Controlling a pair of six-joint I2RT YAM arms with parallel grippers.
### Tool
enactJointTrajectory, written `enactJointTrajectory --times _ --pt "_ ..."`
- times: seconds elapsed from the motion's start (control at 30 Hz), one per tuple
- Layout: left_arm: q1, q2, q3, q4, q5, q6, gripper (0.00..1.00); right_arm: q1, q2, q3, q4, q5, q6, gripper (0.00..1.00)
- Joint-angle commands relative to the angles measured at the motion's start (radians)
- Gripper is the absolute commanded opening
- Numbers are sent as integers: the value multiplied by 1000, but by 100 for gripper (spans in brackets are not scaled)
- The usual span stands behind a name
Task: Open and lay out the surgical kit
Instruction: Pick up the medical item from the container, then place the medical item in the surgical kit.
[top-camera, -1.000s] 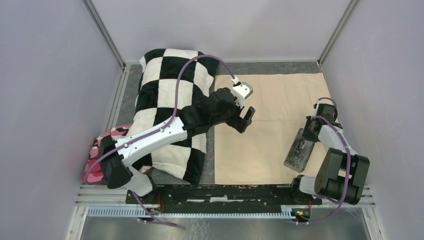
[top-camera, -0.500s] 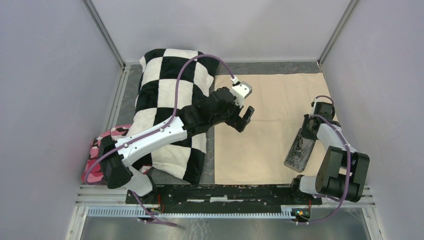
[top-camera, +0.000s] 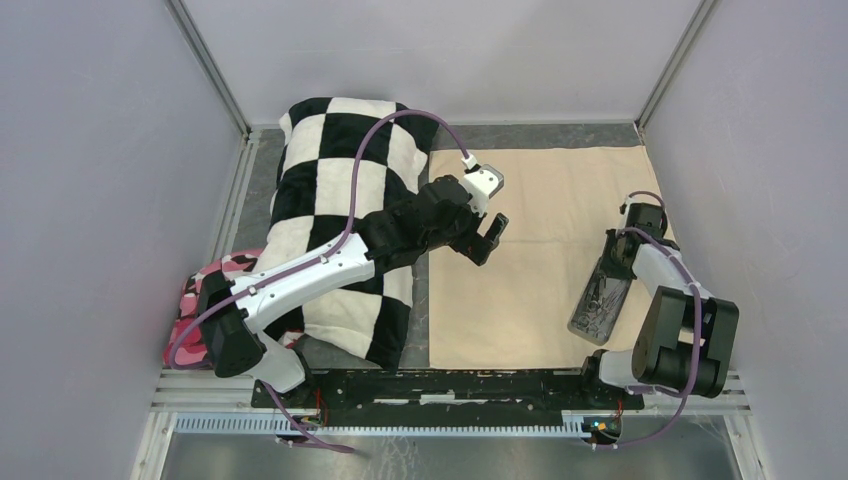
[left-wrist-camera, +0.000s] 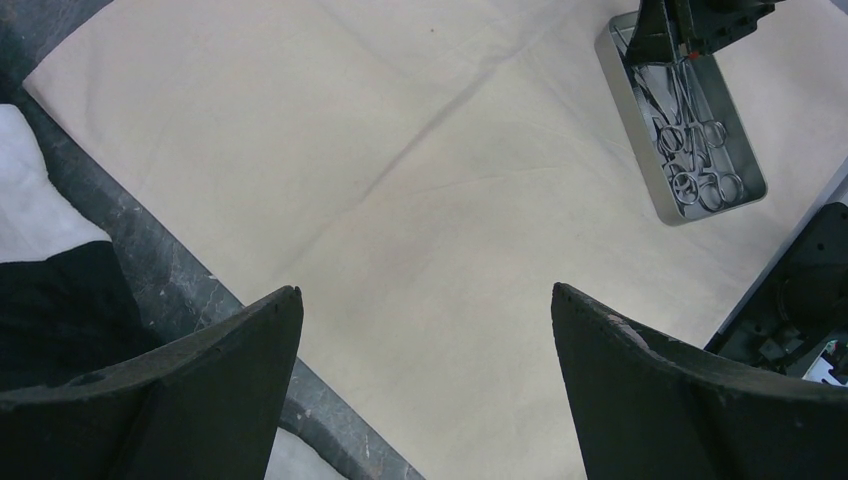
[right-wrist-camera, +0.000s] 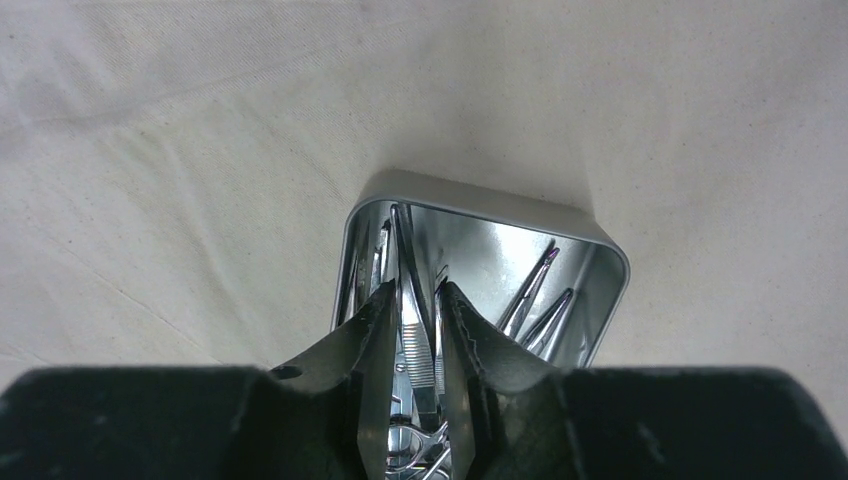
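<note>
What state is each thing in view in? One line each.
Beige cloth wrap, unfolded, spread flat.
Rectangular grey metal tray, uncovered, resting on the wrap.
Thin steel tweezers, in the tray, not yet gripped.
Scissor-handled steel forceps, loose in the tray.
Left gripper, open, empty.
Right gripper, closing on the tweezers.
Black-and-white checkered pillow, lying beside the wrap.
Pink camouflage cloth, bunched up.

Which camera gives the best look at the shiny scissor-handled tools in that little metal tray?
The left wrist view: it looks down into the whole small grey metal tray, with ring handles clear on the steel scissor-handled tools. The right wrist view shows only tips past the right claw; in the top view they blur.
</note>
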Motion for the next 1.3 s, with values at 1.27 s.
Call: enactJointTrajectory --times 1.27 --pt "-8 -26 24 19 2 46 100 4 -242 202 -158 258 -34 0"
